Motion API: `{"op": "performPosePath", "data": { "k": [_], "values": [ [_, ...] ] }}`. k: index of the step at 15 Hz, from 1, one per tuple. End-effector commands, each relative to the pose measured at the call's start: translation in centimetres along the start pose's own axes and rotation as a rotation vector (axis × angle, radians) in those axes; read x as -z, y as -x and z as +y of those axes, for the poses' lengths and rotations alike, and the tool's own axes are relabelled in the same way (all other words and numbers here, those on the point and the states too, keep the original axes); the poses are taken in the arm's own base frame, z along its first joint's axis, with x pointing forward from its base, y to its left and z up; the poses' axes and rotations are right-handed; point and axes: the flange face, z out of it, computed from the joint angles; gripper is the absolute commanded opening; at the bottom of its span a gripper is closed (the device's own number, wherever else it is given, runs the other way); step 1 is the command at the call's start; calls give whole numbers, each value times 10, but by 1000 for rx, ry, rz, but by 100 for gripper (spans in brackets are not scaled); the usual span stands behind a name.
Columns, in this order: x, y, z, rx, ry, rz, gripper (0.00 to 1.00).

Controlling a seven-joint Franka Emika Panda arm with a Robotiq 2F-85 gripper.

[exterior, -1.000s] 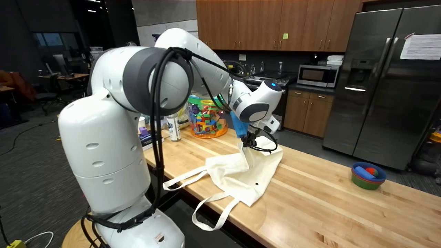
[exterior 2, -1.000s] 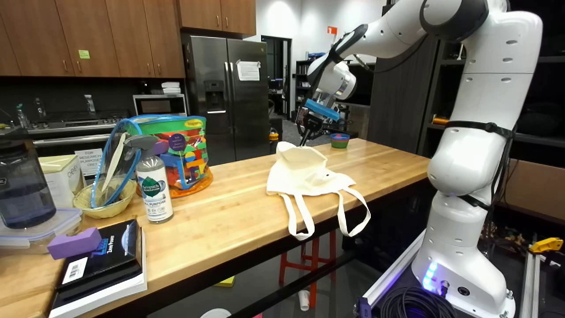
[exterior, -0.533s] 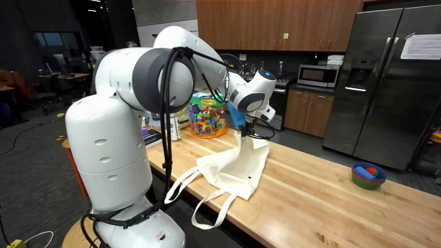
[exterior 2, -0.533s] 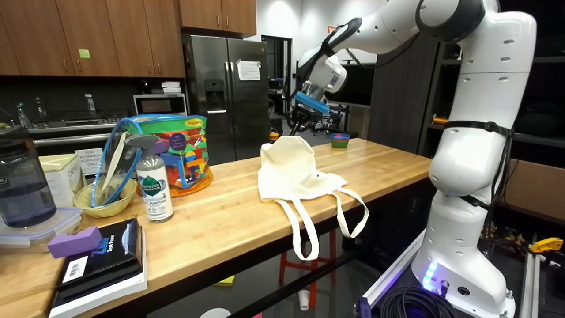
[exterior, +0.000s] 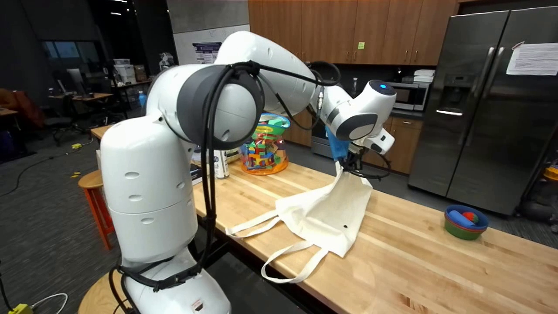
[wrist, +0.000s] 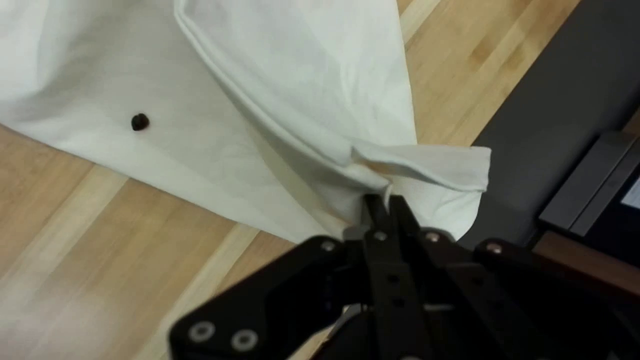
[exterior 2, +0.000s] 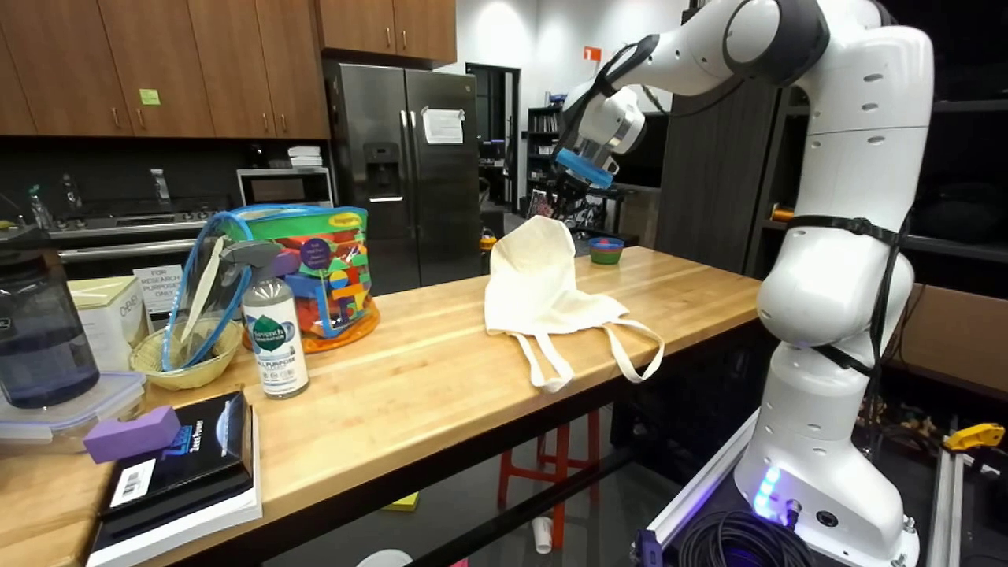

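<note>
A cream cloth tote bag (exterior: pixel 324 213) lies partly on the wooden table, its far part drawn up into a peak. At that peak my gripper (wrist: pixel 385 202) is shut on a fold of the cloth, and a thin edge shows pinched between the fingertips in the wrist view. A loose flap of bag (wrist: pixel 440 165) sticks out past the fingers. In an exterior view the raised cloth (exterior 2: pixel 535 252) hides the fingertips. Two straps (exterior 2: pixel 634 358) trail toward the near table edge and droop over it. A small dark spot (wrist: pixel 140 121) marks the fabric.
Stacked bowls (exterior: pixel 466 222) holding a blue and a red item stand farther along the table (exterior: pixel 414 257). Toward the opposite end are a clear bag of colored blocks (exterior 2: pixel 327 276), a spray bottle (exterior 2: pixel 276 335), a basket (exterior 2: pixel 189 358) and a book with a purple block (exterior 2: pixel 134 433).
My gripper, still shut on the cloth, has risen and pulled the bag's peak higher. After a small shift toward the block bag, gripper and tote have moved back toward the bowls.
</note>
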Motion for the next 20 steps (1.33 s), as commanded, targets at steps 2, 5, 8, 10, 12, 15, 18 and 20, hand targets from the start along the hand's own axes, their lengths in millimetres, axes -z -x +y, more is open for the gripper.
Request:
{"op": "performPosePath", "data": {
  "k": [2,5,8,10,12,15,18,20],
  "values": [
    [38,-38,28,-108,-18,52,1],
    [58,-51,41,-140,-23,82,1],
    [78,-57,51,-165,-37,116,1],
    [91,-58,62,-181,-48,138,1],
    [107,-59,78,-208,-63,162,1],
    [131,-63,114,-273,-78,200,1],
    [159,-67,156,-351,-89,240,1],
    [177,-70,177,-388,-96,267,1]
  ]
}}
